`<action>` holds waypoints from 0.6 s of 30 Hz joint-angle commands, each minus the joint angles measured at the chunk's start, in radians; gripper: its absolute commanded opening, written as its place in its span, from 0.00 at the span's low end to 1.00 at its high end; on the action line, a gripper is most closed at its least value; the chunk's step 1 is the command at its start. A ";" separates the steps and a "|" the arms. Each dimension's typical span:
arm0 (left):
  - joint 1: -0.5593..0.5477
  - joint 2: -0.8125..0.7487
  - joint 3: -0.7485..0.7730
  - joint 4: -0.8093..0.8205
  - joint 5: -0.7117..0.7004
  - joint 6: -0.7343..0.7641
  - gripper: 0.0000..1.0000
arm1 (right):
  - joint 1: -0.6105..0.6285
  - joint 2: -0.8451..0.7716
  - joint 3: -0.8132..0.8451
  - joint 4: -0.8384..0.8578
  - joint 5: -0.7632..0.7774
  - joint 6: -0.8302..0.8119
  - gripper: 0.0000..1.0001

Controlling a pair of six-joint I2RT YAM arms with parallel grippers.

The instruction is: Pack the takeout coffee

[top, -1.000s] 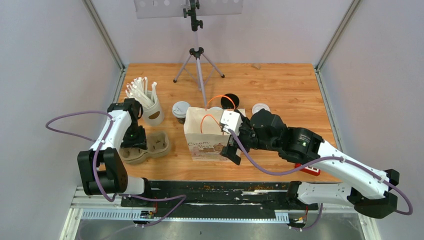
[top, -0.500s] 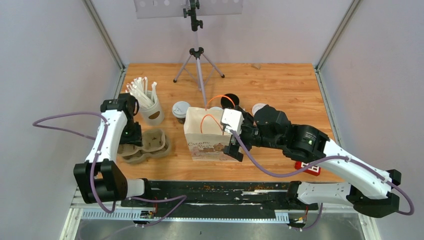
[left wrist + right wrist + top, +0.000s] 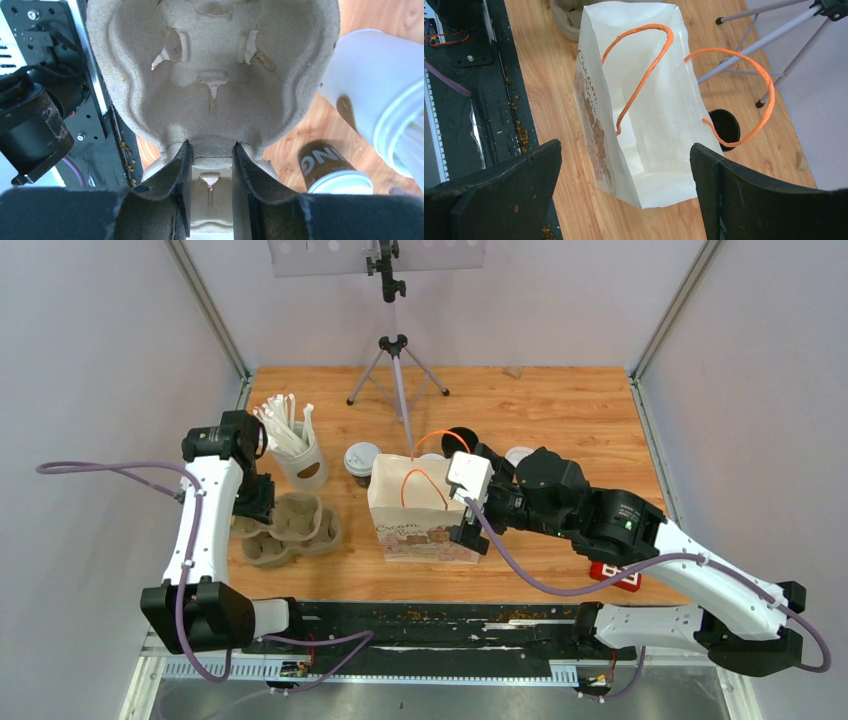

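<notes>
Standing near the pulp tray (image 3: 290,530): straw cup (image 3: 305,468), coffee cup (image 3: 361,460) (bag (image 3: 420,530) beyond).

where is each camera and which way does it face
Top external: above and behind, looking down on the table; both arms and bases show.
Left wrist: on the left arm, facing the pulp tray clamped in the left gripper.
Right wrist: on the right arm, facing the paper bag past the open right gripper.
Top and right wrist share the paper bag.
</notes>
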 commanded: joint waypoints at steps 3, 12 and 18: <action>0.006 -0.104 0.069 0.063 0.077 0.232 0.25 | 0.003 -0.052 0.038 0.076 0.029 0.043 1.00; 0.004 -0.213 0.147 0.440 0.362 0.557 0.24 | 0.003 -0.054 0.081 0.059 0.111 0.064 1.00; -0.008 -0.199 0.260 0.574 0.523 0.769 0.24 | 0.003 -0.052 0.108 0.045 0.156 0.070 1.00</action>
